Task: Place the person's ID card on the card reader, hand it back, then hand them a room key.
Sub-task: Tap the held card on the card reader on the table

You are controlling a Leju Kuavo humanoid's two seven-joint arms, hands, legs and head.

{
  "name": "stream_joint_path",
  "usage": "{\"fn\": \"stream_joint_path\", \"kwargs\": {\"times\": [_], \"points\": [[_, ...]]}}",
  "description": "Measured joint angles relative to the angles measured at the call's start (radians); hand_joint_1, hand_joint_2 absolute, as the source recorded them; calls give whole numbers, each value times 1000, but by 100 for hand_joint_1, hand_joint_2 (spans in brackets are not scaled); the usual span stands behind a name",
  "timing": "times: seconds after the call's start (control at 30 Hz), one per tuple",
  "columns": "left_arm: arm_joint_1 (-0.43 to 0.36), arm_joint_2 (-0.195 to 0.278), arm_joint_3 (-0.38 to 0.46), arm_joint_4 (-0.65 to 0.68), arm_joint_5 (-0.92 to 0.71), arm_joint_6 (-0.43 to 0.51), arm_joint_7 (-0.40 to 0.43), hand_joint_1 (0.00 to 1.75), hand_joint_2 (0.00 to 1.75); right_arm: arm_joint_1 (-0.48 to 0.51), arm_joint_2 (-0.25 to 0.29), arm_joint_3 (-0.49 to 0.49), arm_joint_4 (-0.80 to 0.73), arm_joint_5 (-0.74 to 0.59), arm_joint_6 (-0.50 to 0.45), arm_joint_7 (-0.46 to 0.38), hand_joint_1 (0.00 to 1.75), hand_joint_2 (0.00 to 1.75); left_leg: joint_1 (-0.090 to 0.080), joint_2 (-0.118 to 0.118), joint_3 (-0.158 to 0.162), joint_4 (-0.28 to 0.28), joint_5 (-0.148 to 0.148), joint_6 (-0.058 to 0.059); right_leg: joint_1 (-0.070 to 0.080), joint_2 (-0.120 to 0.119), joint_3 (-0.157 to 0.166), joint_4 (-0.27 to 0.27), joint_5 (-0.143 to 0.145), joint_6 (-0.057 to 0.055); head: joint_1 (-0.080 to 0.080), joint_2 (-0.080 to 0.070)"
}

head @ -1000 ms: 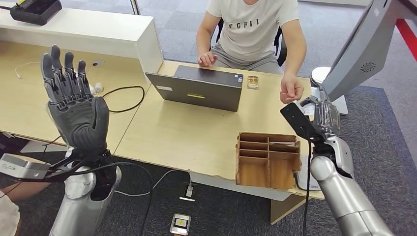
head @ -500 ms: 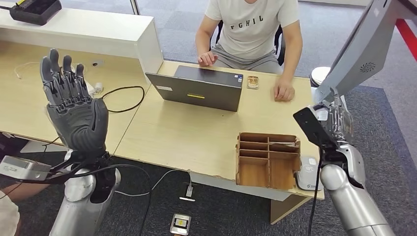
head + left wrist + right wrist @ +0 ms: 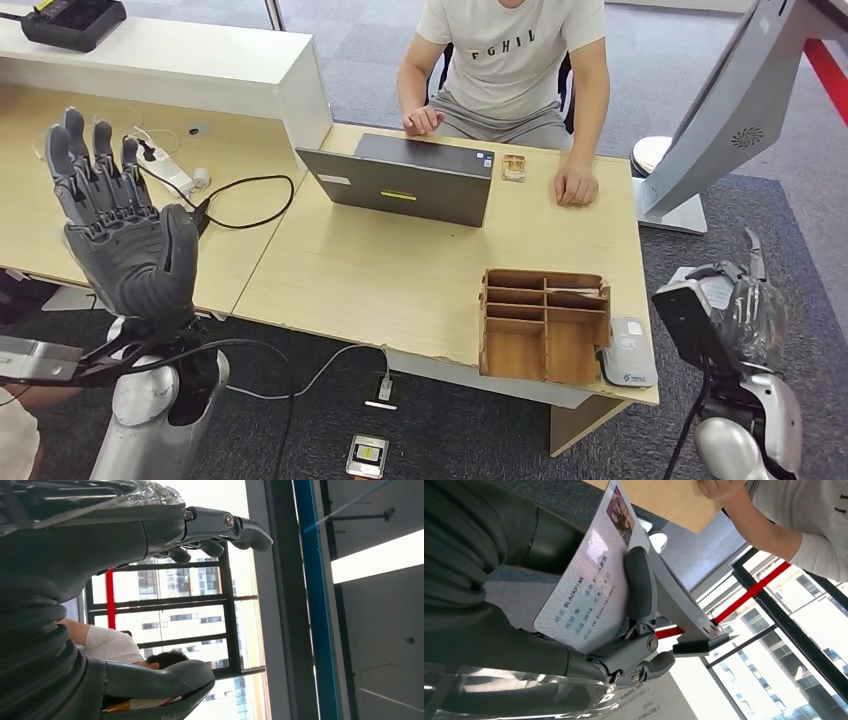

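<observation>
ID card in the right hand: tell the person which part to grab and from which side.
The right hand pinches the ID card across its text end, a finger lying over the printed face. The photo end juts free beyond the fingers toward the desk. The person is probably best pinching that free photo end by its faces, coming from the desk side.

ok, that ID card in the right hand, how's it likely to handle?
The ID card looks thin, flat and unbent, so probably stiff and light. Its glossy face may be slippery. The right robot hand holds it with a finger across the face, so it could slide if the hold loosens.
</observation>
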Motion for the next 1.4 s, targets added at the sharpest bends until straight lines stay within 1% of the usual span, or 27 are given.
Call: {"fn": "stream_joint_path", "kwargs": {"times": [0.17, 0.4, 0.53, 0.63, 0.87, 1.23, 1.4], "points": [[3, 3, 2, -15, -4, 14, 2, 0, 175, 79, 4, -6, -59, 47, -18, 0, 175, 175, 0, 0, 0, 0, 0, 0, 0, 0, 0, 0, 0, 0, 0, 0], [18, 4, 3, -36, -10, 34, 2, 0, 175, 126, 24, -1, -50, 77, -37, -3, 175, 175, 0, 0, 0, 0, 0, 0, 0, 0, 0, 0, 0, 0, 0, 0], [23, 4, 3, -43, -14, 34, 2, 0, 175, 134, 37, 4, -27, 78, -32, -15, 175, 175, 0, 0, 0, 0, 0, 0, 0, 0, 0, 0, 0, 0, 0, 0], [22, 4, 2, -43, -6, 17, 1, 0, 175, 136, 47, 11, -4, 88, -20, -20, 175, 175, 0, 0, 0, 0, 0, 0, 0, 0, 0, 0, 0, 0, 0, 0], [-6, 4, -7, -43, -24, -28, 7, 0, 175, 136, 68, 29, 56, 110, -14, -23, 175, 175, 0, 0, 0, 0, 0, 0, 0, 0, 0, 0, 0, 0, 0, 0], [-19, 4, -22, -43, -30, -35, 8, 0, 175, 134, 82, 43, 111, 114, -14, -25, 175, 175, 0, 0, 0, 0, 0, 0, 0, 0, 0, 0, 0, 0, 0, 0], [-39, 4, -29, -46, -53, -51, 8, 0, 175, 131, 85, 48, 130, 123, -9, -26, 175, 175, 0, 0, 0, 0, 0, 0, 0, 0, 0, 0, 0, 0, 0, 0]]}}
